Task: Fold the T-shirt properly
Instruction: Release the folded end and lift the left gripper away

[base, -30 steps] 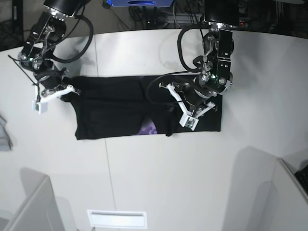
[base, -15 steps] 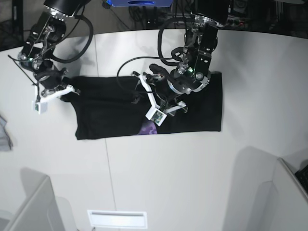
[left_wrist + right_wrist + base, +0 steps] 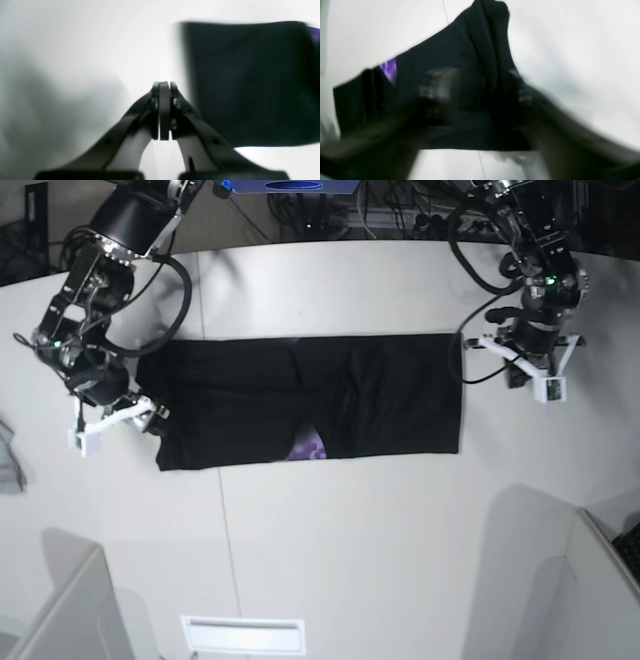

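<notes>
1. The left gripper (image 3: 164, 110) has its two fingers pressed flat together with nothing between them. It hangs over bare white table (image 3: 350, 560), just off the short edge of the T-shirt (image 3: 310, 402) that faces the table's right side in the base view.
2. In the left wrist view, the T-shirt (image 3: 250, 82) lies as a dark, blurred slab beside the fingers, apart from them, with a sliver of purple at the far corner.
3. The right gripper (image 3: 118, 420) sits at the T-shirt's opposite short edge, towards the table's left side. Its white fingertips hover above the corner of the cloth there.
4. The right wrist view is heavily smeared. Dark cloth (image 3: 460, 82) fills the space between the two blurred fingers, but they are not clamped on it.
5. The T-shirt lies flat as a long black rectangle across the middle of the table, nearer the far edge than the near one.
6. A small purple patch of print (image 3: 308, 448) peeks out at its near long edge.
</notes>
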Tool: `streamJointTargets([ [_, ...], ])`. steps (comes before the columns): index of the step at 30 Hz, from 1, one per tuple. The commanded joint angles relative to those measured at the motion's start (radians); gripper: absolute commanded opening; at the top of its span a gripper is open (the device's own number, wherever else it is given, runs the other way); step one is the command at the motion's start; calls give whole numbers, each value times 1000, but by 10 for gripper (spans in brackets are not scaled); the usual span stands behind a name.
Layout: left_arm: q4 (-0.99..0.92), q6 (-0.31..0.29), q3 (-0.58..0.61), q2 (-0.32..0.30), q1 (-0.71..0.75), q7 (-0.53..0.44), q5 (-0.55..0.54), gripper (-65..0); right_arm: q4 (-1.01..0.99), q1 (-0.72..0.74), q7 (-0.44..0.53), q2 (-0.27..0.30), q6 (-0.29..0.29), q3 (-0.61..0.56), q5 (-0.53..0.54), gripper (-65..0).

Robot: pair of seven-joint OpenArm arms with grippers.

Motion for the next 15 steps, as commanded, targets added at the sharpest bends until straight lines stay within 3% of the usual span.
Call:
streamJointTargets([
  [1, 17, -25, -38, -26, 1, -22, -10, -650, -9, 26, 8, 10, 4, 23, 13, -204],
  [3, -3, -83, -113, -49, 14, -25, -10, -650, -75, 60, 1, 10, 14, 54, 14, -192],
  [7, -66, -151, -225, -65, 9, -25, -9, -650, -222, 122, -14, 67, 123, 71, 14, -197],
  [10, -117, -166, -256, -82, 4, -26, -7, -650, -320, 169, -28, 84, 160, 78, 13, -192],
  [15, -160, -166, -253, -85, 3, -28, -9, -650, -440, 203, -28, 112, 171, 77, 13, -189],
])
